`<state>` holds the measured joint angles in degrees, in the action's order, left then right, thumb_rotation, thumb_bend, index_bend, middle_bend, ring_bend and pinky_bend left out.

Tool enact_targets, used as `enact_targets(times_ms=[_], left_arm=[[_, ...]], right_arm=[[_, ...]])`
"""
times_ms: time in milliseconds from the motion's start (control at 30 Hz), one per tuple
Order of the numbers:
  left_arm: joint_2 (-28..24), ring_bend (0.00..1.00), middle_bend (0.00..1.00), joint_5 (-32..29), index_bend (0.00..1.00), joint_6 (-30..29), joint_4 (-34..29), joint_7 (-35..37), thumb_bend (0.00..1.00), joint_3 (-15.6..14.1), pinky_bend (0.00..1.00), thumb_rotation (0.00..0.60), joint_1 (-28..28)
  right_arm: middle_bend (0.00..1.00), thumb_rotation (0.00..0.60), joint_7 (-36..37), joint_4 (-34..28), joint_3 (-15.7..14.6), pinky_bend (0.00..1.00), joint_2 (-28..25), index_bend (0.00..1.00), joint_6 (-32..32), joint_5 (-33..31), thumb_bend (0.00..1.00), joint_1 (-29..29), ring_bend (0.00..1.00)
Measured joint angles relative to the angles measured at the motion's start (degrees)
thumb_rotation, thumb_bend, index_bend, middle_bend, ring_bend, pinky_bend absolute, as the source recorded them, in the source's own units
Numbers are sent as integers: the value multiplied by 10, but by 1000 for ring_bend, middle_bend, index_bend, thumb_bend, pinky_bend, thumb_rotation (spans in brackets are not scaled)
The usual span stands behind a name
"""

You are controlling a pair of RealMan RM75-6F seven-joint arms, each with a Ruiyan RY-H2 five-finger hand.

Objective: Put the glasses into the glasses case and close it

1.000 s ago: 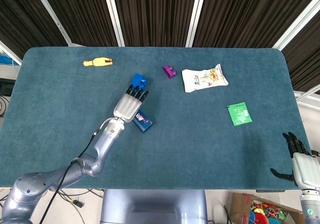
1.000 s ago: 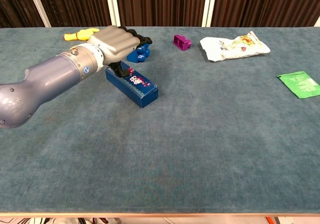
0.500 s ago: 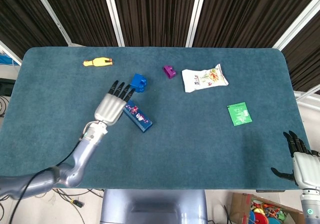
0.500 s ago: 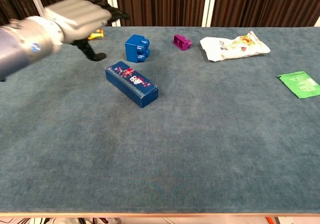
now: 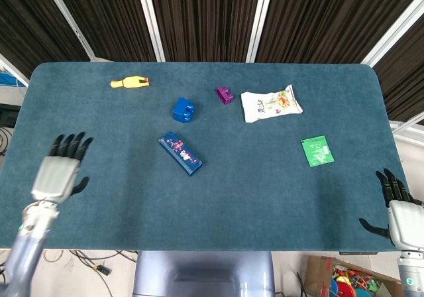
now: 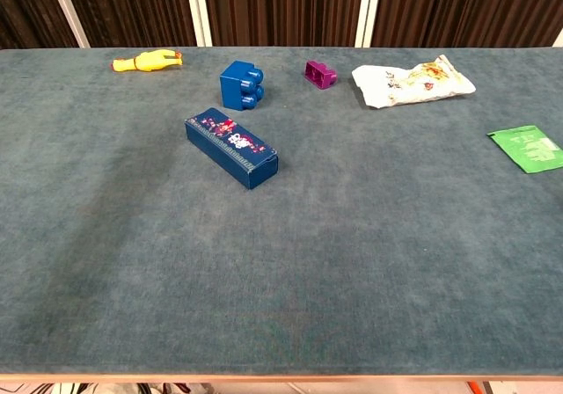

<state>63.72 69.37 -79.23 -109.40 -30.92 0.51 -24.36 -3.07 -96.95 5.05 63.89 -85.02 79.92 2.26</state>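
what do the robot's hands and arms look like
Both hands have silver-grey backs and black fingers. The left hand joins a silver-grey wrist and forearm. The right hand shows only at the frame corner, with a grey wrist below it. No markings are legible.

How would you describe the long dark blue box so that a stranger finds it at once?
On the teal table, look left of centre, just in front of the blue toy brick. The long dark blue box lies flat and diagonal there. Unlike the chunky plain brick, it is slim, with a small pink and white print on top.
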Motion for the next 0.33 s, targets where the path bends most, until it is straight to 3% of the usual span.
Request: enact_targets(times_ms=[133, 333], left_arm=[[-25, 0, 5, 42, 45, -42, 4, 55, 254, -27, 0, 600, 44], [-43, 0, 5, 103, 45, -74, 33, 120, 254, -43, 0, 600, 78]], right_arm=[[0, 600, 2, 6, 0, 279, 6, 14, -6, 6, 194, -2, 106], [0, 600, 7, 9, 0, 279, 8, 14, -11, 12, 194, -4, 106]])
